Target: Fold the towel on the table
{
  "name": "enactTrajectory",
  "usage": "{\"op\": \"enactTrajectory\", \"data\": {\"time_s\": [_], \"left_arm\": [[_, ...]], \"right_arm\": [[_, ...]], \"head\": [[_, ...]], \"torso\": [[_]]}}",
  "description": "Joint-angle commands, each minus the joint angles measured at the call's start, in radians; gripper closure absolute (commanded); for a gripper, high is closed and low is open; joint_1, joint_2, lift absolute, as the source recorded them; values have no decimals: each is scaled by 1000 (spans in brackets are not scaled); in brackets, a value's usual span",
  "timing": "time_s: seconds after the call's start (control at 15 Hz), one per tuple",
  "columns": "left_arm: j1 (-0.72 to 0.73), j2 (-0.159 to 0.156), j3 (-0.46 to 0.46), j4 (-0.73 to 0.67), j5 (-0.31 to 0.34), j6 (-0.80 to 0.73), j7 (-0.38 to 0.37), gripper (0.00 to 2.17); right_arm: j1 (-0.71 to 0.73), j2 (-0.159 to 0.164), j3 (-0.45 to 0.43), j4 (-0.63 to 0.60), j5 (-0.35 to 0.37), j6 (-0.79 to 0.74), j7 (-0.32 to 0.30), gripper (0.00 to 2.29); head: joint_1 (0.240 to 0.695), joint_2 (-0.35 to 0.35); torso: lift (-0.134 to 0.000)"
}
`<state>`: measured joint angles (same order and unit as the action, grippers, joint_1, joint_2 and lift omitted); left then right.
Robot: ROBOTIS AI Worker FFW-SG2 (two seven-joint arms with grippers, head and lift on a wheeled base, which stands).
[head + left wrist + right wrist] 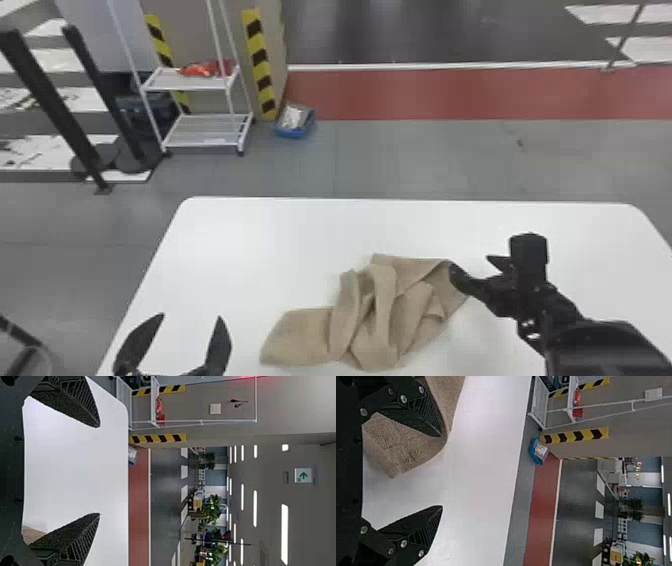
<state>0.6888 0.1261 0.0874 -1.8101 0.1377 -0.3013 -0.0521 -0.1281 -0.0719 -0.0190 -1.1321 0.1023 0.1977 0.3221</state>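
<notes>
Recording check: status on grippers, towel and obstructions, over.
Left gripper open, over table's near left. Right gripper open, beside towel's far right edge. Towel bunched, not folded. Nothing seen blocking it.

towel (382, 315): 1 | table (240, 250): 1 | fingers (219, 345): 4 | white rack (205, 131): 1 | blue bin (292, 133): 1 | black posts (49, 100): 2

The towel (380, 310) is cloth, matt and rough with a fuzzy weave, on a smooth surface (260, 240) with a faint sheen. The left hand (191, 316) and right hand (471, 264) have matt, ribbed fingers — the right's carry shiny metal screws (403, 399). The tub (294, 133) looks plastic; the dark floor (380, 30), glossy.
</notes>
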Motion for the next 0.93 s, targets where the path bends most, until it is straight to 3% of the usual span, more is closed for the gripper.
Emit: {"op": "enactTrajectory", "data": {"time_s": [0.0, 0.47, 0.87], "left_arm": [[0, 1, 0, 0, 0, 0, 0, 73], [6, 6, 0, -2, 2, 0, -2, 76], [12, 6, 3, -11, 0, -3, -2, 76]], "right_arm": [[-1, 6, 19, 3, 31, 23, 0, 279], [-31, 6, 21, 80, 54, 47, -1, 313], [-24, 8, 30, 84, 45, -51, 25, 788]], "head": [[695, 85], [695, 97], [695, 106]], "torso": [[0], [0], [0]]}}
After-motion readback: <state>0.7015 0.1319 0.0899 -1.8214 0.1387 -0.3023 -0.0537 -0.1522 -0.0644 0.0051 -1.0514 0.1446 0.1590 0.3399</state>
